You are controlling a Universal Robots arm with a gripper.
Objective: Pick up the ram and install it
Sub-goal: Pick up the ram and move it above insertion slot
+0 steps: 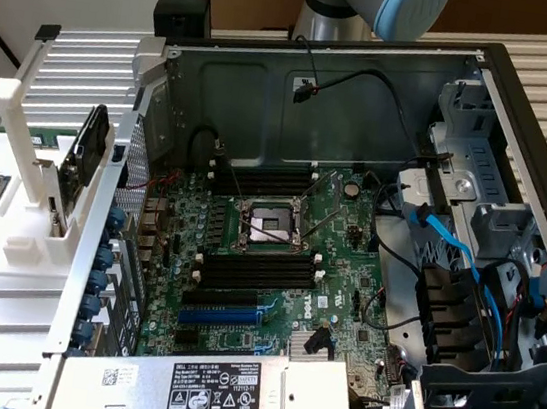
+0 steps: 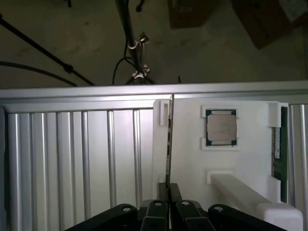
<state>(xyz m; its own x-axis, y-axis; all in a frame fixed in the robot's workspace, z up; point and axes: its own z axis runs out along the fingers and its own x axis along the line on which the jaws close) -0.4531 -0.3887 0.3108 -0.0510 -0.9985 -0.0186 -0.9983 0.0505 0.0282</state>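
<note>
gripper: its black fingers are pressed together, pinching the ram.
ram: it is seen edge-on, as a thin dark strip with a pale sheen on one face. The label and chips cannot be made out. It runs out from the fingertips over one side rim of the white fixture, and its far end overlaps the tabletop's edge rail. How high it hangs above the fixture cannot be told.
white fixture: it sits on the ribbed tabletop, up against that edge rail.
processor chip: it lies flat in a square pocket near the fixture's rail-side edge.
green stick: it lies along the fixture's opposite side edge, well apart from the ram.
arm: it has a blue joint cap and shows at the top of the exterior view, behind the open computer case.
motherboard: it lies in the case. The black memory slots with white end clips sit on either side of the processor socket. A blue slot is just beside the nearer bank.
dark card: it stands upright in the fixture, to the exterior view's left of the case.
</note>
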